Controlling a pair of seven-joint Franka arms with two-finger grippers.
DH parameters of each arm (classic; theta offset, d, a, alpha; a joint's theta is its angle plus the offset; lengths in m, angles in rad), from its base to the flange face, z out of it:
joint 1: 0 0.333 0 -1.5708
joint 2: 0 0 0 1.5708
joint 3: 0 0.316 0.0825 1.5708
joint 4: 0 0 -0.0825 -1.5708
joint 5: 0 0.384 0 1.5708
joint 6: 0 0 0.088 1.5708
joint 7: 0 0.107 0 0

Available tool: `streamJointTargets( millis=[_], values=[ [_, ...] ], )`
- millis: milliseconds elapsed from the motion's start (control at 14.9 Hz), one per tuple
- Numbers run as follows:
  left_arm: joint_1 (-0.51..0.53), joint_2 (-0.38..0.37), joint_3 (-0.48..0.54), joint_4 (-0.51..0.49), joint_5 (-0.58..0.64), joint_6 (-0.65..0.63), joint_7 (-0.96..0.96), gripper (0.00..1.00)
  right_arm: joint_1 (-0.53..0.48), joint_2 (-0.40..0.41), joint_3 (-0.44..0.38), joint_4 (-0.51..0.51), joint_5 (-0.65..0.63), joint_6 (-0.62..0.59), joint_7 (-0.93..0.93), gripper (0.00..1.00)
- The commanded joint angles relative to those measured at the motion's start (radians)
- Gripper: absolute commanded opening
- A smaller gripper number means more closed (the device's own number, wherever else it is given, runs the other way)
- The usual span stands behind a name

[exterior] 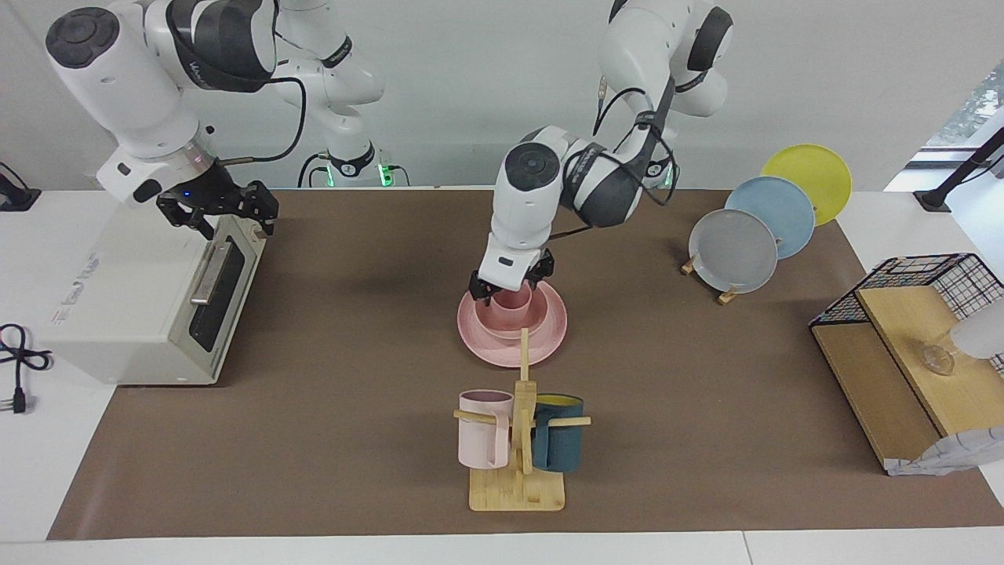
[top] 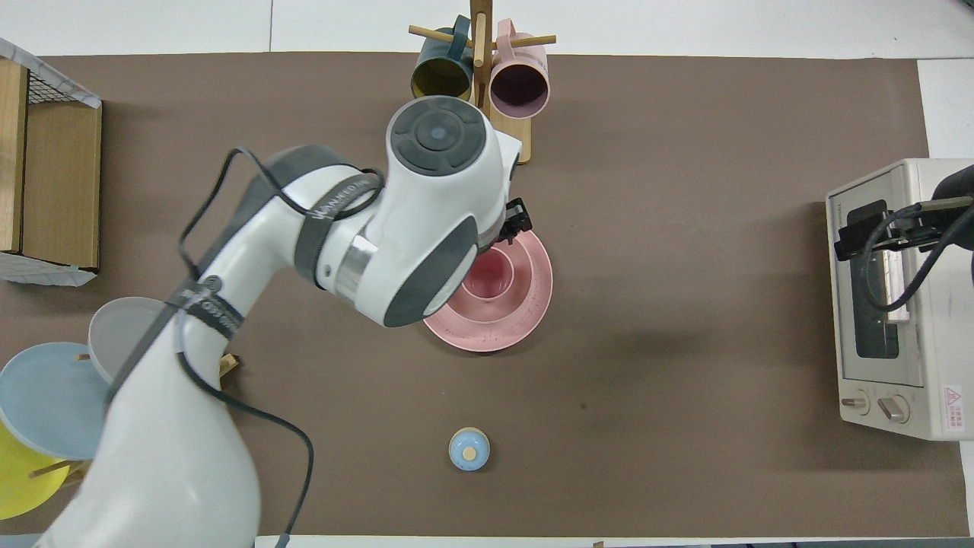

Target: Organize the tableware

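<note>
Left gripper (exterior: 511,288) hangs w/ fingers apart just over matte pink cup (exterior: 513,301); cup sits upright in pink bowl (exterior: 510,318) on pink plate (exterior: 549,333), beside mug rack (exterior: 518,439), unheld.

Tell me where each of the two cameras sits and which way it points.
Facing view: high across the table, looking at the robots; both arms show in part, left gripper over the cup, right gripper over the oven.
Overhead view: high above the robots' end, looking steeply down and forward; the left arm fills it, the right gripper at its edge.
Shared: cup, bowl and plate stacked, mug rack, oven, half a turn apart.
</note>
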Motion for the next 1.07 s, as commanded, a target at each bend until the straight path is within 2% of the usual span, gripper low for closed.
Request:
streamJointTargets(
  millis=[0,268,537,671,1006],
  values=[
    [0.115,-0.142,-0.003,-0.041,0.014,-0.110,0.113,1.00,-0.011,-0.005,0.001,0.018,-0.014,-0.016,-0.021,1.00],
    [0.357,-0.290,-0.003,-0.076,0.013,-0.262,0.498,1.00,-0.005,-0.005,0.000,0.035,-0.011,-0.008,-0.009,1.00],
    [0.539,-0.443,-0.003,-0.269,0.013,-0.237,0.781,1.00,-0.017,-0.003,-0.012,0.035,0.002,-0.013,-0.007,1.00],
    [0.580,-0.460,-0.003,-0.295,0.013,-0.212,0.849,1.00,-0.013,-0.008,-0.012,0.035,0.001,-0.018,-0.007,1.00],
    [0.579,-0.454,-0.003,-0.265,0.013,-0.232,0.814,1.00,-0.014,-0.014,-0.014,0.032,0.001,-0.018,-0.007,1.00]
  ],
)
